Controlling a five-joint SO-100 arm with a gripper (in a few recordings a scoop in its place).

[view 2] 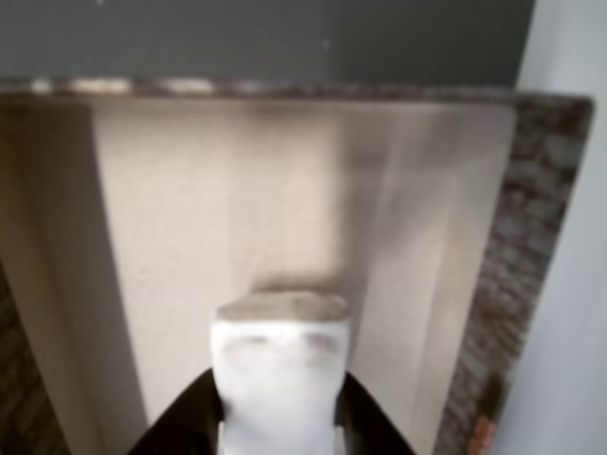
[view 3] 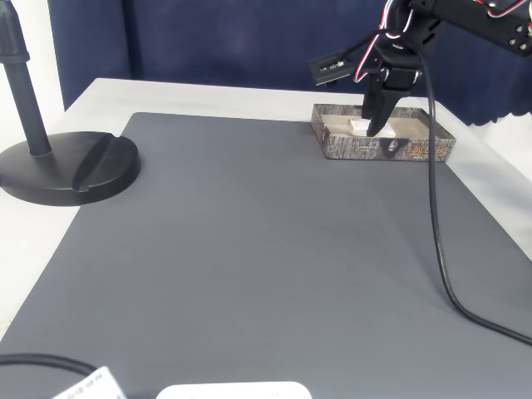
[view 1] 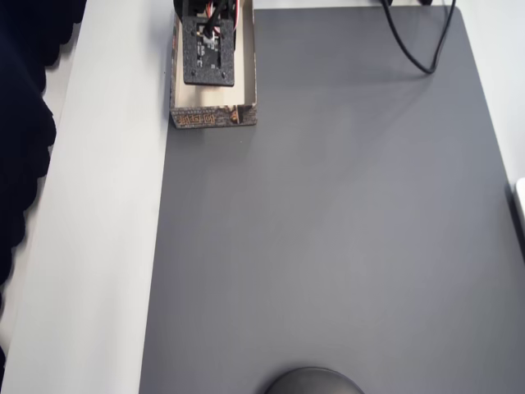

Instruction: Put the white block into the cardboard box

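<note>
White block (view 2: 280, 370) sits clamped between the black fingers (view 2: 194, 417) inside the cardboard box (view 3: 432, 150), clear of its walls; grey mat (view 3: 249, 249) beside the box lies open.

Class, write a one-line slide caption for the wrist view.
Gripper holding the white block just above the cream floor of the cardboard box.

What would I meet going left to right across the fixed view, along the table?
Black stand base → grey mat → cardboard box, with the gripper holding the white block inside it → hanging black cable.
</note>
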